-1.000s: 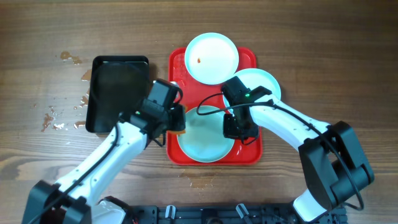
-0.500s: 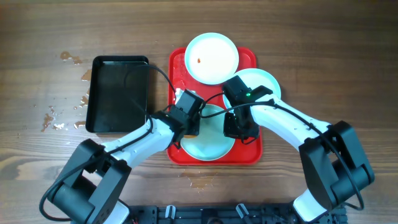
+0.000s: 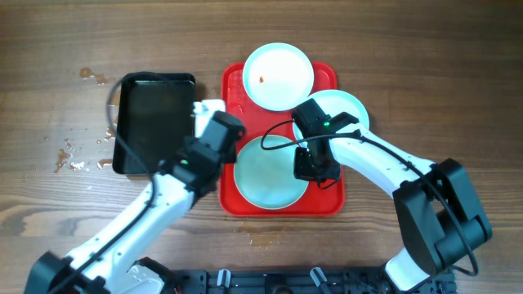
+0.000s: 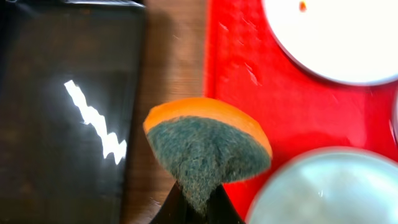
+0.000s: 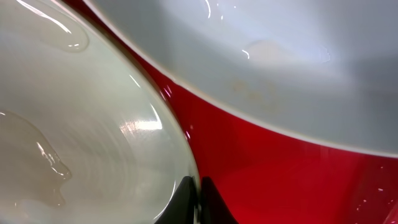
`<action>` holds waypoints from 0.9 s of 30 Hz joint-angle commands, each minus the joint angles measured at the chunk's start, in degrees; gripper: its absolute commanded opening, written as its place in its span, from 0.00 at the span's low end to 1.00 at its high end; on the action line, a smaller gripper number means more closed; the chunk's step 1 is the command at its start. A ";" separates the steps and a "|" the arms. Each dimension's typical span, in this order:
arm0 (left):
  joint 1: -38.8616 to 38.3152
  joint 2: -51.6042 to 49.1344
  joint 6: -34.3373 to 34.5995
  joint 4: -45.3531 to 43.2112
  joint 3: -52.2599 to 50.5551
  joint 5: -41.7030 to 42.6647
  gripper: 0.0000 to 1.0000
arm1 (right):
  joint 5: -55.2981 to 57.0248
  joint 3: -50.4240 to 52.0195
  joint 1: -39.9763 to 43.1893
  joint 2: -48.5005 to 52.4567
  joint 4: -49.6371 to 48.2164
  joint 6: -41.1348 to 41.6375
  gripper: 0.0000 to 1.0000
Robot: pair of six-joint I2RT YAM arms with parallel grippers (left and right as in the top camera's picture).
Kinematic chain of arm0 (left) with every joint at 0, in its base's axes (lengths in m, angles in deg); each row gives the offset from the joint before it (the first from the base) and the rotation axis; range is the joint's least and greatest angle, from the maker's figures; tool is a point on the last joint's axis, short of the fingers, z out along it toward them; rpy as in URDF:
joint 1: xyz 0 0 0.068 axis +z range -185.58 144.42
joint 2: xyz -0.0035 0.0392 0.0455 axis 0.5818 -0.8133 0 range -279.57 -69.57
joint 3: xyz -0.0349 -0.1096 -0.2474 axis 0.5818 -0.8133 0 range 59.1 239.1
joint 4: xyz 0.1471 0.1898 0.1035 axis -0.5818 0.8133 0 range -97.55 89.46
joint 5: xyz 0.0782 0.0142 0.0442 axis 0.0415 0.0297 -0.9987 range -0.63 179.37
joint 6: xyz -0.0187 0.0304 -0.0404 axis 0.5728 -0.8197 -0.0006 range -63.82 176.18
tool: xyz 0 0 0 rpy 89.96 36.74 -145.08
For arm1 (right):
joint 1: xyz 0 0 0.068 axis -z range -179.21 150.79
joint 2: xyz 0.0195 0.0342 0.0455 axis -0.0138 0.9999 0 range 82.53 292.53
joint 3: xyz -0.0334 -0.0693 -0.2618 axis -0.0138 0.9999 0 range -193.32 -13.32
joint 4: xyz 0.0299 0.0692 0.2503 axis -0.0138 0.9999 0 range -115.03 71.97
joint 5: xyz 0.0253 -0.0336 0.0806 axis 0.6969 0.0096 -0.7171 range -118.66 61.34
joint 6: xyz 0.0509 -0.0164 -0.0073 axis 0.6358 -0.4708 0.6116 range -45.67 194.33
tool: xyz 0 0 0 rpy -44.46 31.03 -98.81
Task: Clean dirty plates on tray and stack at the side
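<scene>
On the red tray (image 3: 327,196) lie three pale plates. The far plate (image 3: 279,76) has a small orange-brown smear near its middle. A second plate (image 3: 341,106) lies at the right, partly under my right arm. The front plate (image 3: 265,175) looks wet, and my right gripper (image 5: 198,198) is shut on its right rim. My left gripper (image 4: 196,202) is shut on an orange sponge (image 4: 208,146) with a grey-green scouring face. The sponge hangs over the wood strip at the tray's left edge (image 4: 224,81).
A black tray (image 3: 155,122) sits left of the red one. Water drops (image 3: 82,159) spot the wood to its left. Both arms reach in from the near edge, and a cable (image 3: 282,135) loops over the front plate.
My left arm has drawn back to the left, off the front plate, taking the sponge to the tray's left edge. The right gripper has stayed on the plate rim.
</scene>
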 commanded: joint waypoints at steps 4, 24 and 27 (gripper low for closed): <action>22.43 -0.35 -0.72 0.22 -0.68 11.41 0.04 | 5.29 0.31 0.39 -3.67 -0.72 -8.87 0.04; 32.76 -10.75 -0.72 -1.68 -0.68 12.35 1.00 | 0.85 4.76 0.35 -8.59 -3.43 -15.17 0.49; 32.76 -10.75 -0.72 -1.68 -0.68 12.35 1.00 | -0.13 4.76 0.35 -3.45 -8.98 -16.04 0.47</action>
